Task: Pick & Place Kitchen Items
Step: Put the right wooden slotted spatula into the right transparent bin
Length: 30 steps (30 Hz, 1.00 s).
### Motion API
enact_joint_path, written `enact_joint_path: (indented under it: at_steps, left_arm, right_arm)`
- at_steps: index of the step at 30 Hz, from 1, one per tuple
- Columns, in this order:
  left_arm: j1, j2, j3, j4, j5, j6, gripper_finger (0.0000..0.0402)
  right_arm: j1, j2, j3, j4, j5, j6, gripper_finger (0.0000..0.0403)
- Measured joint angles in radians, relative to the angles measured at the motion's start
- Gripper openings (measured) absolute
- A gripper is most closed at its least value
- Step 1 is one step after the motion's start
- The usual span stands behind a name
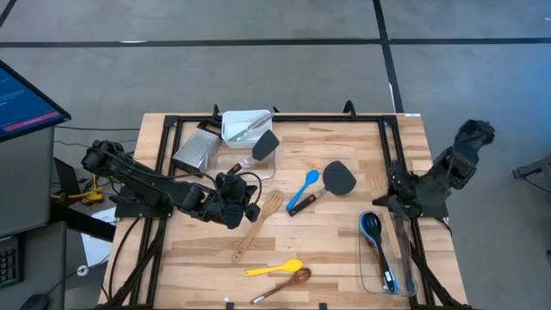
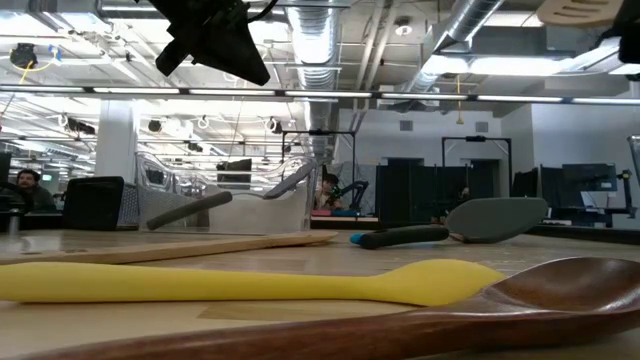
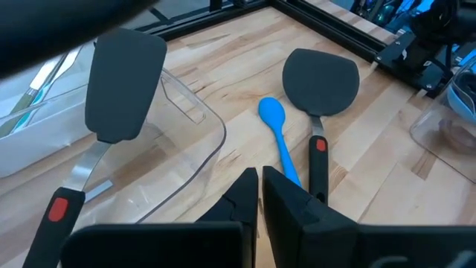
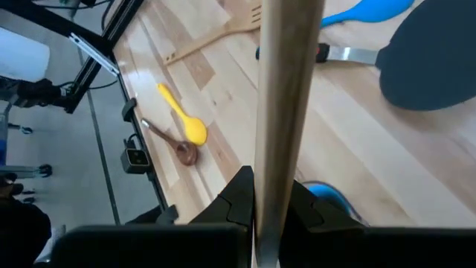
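**Right gripper holds a wooden utensil; left gripper clenched and empty**

Clock directions are read on the table as seen from above.

The right gripper is at the table's 3 o'clock edge. Its fingers are clamped on the handle of a wooden utensil, which it holds off the table. Just past it, toward 4 o'clock, is a clear tub with a dark-handled blue spoon lying in it.

The left gripper hangs near the centre, a little toward 9 o'clock. Its fingers are pressed together with nothing between them.

The other utensils lie loose on the wood:
- A wooden slotted turner lies just beside the left gripper, toward 6 o'clock.
- A yellow spoon and a brown wooden spoon lie side by side at 6 o'clock, near the edge.
- A light blue spoon lies near the centre, toward 1 o'clock.
- A black spatula lies just beside the light blue spoon, on its 3 o'clock side.
- A second black spatula at 11 o'clock rests across another clear tub.

A white tub holding utensils sits at 12 o'clock, with a metal grater toward 10 o'clock.
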Motion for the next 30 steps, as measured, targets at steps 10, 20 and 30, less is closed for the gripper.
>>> enact_joint_path:
  at_steps: [10,20,30]
  left_arm:
    - [0.000,0.000,0.000,0.000,0.000,0.000,0.0008]
    - [0.000,0.000,0.000,0.008,0.000,0.000,0.0008]
    - [0.000,0.000,0.000,0.017,0.000,-0.001,0.0008]
  right_arm:
    - [0.285,0.130,0.000,-0.137,0.119,0.344,0.0018]
    - [0.443,0.243,-0.032,-0.121,0.172,0.559,0.0018]
    - [0.486,0.260,-0.204,0.123,0.167,0.667,0.0018]
